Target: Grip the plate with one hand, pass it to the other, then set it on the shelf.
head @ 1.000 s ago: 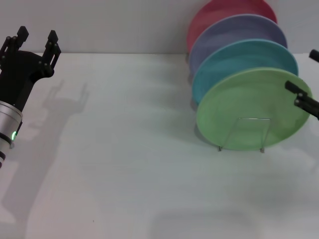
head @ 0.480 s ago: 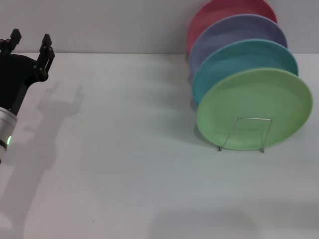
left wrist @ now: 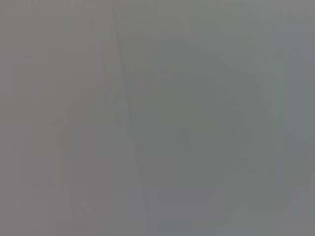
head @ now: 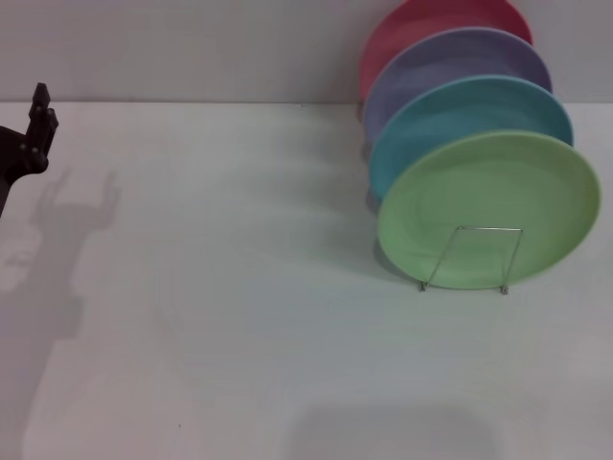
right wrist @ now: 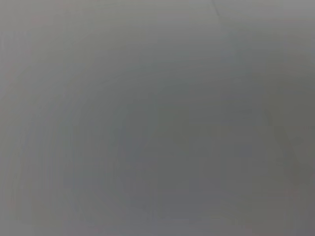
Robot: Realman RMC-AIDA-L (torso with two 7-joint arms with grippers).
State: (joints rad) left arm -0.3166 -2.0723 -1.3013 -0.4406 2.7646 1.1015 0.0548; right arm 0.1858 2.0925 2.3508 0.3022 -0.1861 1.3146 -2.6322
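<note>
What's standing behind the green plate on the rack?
Behind the green plate stand a sky-blue plate, a lavender plate and a red plate, each overlapping the next. Their lower parts and the rack's rear loops are covered.

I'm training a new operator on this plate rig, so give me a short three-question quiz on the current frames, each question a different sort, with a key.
1. True or false: the light green plate stands upright at the front of the wire plate rack.
2. Multiple choice: which plate sits directly behind the green one? A) red plate B) sky-blue plate C) lavender plate
3. Fill in: the only gripper in the head view is the ____ gripper, at the picture's edge and far from the plates.

Key:
1. True.
2. B, the sky-blue plate; the lavender plate and the red plate follow behind it.
3. Left; the left gripper holds nothing, and the right gripper is out of view.
</note>
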